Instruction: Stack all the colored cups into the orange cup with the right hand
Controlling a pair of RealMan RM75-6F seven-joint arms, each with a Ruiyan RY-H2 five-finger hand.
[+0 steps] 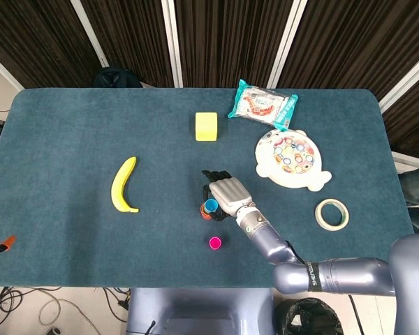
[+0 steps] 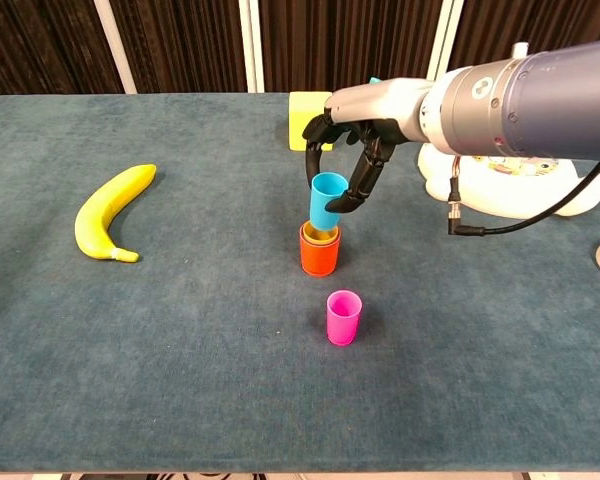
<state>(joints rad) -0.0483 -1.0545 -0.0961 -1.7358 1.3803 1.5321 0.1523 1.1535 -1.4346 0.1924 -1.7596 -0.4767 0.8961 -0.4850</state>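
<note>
So my right hand (image 2: 352, 150) has the blue cup (image 2: 326, 199) pinched between thumb and fingers, and the cup's bottom is just at the mouth of the orange cup (image 2: 319, 255), which already has a yellow cup (image 2: 319, 233) nested inside. That's the whole game here: the blue cup hangs almost straight above the orange cup, but it's tilted a bit, top leaning toward the far side of the table, so I reckon it needs straightening before it'll slide down clean. The left hand only shows at the left edge of the head view. Past the orange cup on the near side sits the pink cup (image 2: 343, 317), upright and apart from it, waiting its turn. Nothing's crowding the drop. The yellow block (image 2: 306, 118) is behind the orange cup, the banana (image 2: 111, 210) well off to its left, and the white fishing toy (image 1: 292, 159), snack bag (image 1: 262, 104) and tape roll (image 1: 332, 214) all lie off to its right.
</note>
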